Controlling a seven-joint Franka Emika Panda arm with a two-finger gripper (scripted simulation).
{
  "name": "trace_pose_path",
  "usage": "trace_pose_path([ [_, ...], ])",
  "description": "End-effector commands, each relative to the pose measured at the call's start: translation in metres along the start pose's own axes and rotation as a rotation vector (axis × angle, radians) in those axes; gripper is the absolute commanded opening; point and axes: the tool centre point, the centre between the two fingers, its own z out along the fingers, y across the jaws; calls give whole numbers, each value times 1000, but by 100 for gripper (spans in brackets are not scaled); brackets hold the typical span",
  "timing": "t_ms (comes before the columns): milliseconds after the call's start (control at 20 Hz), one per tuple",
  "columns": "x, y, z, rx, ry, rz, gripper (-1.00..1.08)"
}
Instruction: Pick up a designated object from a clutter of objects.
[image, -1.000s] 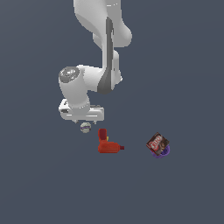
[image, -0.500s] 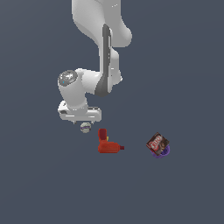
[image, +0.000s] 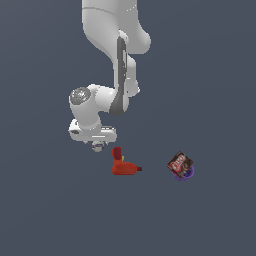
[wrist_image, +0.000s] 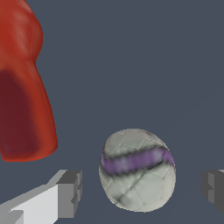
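The designated object is a small grey-white ball (wrist_image: 138, 169) with a purple band. In the wrist view it lies between my two fingers, with a gap on each side. In the exterior view the ball (image: 98, 146) peeks out just under my hand. My gripper (wrist_image: 142, 192) is open around the ball, low over the floor, and it also shows in the exterior view (image: 96, 143). A red bottle-shaped object (image: 122, 164) lies just to the exterior view's right of the ball; it also shows in the wrist view (wrist_image: 24, 83). A brown packet with a purple base (image: 181, 166) lies further to the exterior view's right.
The floor (image: 50, 210) is plain dark grey. The red bottle sits close beside one finger (wrist_image: 65, 194). My arm (image: 112, 55) rises above the hand.
The arm has barely moved; the hand sits slightly lower over the ball. The objects have not moved.
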Motion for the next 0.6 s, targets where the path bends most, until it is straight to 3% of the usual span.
trace_pose_path([
  [0,0,0,12,0,0,0,100],
  [350,0,0,25,0,0,-1,100],
  [400,0,0,25,0,0,-1,-100],
  [550,0,0,25,0,0,-1,-100],
])
